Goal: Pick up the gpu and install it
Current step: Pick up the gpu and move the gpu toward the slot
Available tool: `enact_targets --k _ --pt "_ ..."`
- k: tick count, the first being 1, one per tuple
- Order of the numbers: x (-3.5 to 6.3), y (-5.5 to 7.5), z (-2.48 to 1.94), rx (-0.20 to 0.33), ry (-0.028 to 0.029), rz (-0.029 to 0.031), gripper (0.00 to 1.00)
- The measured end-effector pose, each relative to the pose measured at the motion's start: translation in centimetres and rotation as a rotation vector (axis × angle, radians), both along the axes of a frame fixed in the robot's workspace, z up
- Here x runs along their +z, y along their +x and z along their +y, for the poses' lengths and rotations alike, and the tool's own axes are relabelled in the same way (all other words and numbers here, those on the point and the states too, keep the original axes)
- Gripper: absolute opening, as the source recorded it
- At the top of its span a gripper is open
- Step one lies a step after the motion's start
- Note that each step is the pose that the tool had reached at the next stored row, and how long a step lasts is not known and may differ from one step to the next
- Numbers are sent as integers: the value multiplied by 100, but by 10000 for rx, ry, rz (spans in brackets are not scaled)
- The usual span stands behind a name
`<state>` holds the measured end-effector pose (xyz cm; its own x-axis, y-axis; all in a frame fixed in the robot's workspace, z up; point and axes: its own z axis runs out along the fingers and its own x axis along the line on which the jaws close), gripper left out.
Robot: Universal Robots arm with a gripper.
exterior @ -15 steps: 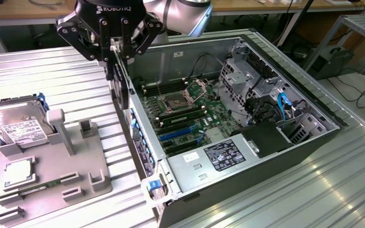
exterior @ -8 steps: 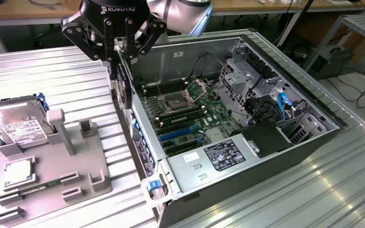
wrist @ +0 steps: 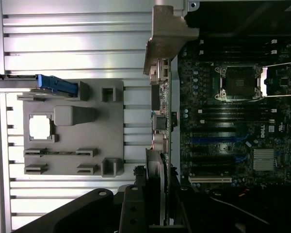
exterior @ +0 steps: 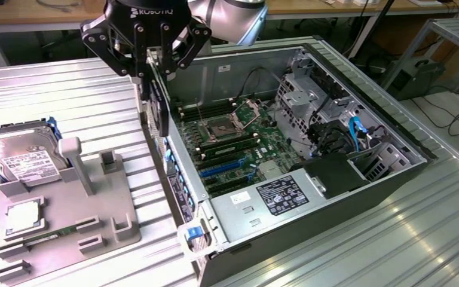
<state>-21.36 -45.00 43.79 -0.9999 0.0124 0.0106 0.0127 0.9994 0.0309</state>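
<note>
The gpu (exterior: 158,110) is a thin black card hanging on edge from my gripper (exterior: 156,70), whose fingers are shut on its upper end. It hovers over the open computer case's wall (exterior: 183,179) at the exterior view's left, beside the motherboard (exterior: 229,143) and its blue slots (exterior: 225,168). In the wrist view the gpu (wrist: 164,97) appears edge-on, its pale metal bracket (wrist: 167,36) at the far end. There it lines up with the border between the grey table and the motherboard (wrist: 233,126), and my gripper (wrist: 157,187) clamps its near end.
A grey parts fixture (exterior: 62,221) lies on the ribbed metal table at the exterior view's left. It holds a silver hard drive (exterior: 22,158), a CPU (exterior: 24,218) and a green memory stick (exterior: 50,236). Drive cages and cables (exterior: 349,131) fill the case's far side.
</note>
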Motion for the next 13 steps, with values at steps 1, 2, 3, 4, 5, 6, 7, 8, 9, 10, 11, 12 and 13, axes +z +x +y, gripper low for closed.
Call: enact_targets --k 1,2,3,4,5,6,7,8,9,10,11,12,13 --pt "-1 6 0 0 0 0 27" --pt "-2 10 0 0 -1 0 27" --pt "-3 16 0 1 -2 0 27" --pt "-4 24 0 1 -4 0 27" --pt "-5 30 0 0 -5 1 27" --pt "-6 35 0 0 -5 0 27" --pt "-7 40 0 0 -6 0 27" --pt "-8 45 0 0 -6 0 27" --pt "-9 50 0 0 -7 0 27" --pt "-10 56 0 0 -8 0 27" --pt "-11 62 0 0 -9 0 27" --pt "-12 68 0 0 -9 0 27" --pt "-13 74 0 0 -9 0 27"
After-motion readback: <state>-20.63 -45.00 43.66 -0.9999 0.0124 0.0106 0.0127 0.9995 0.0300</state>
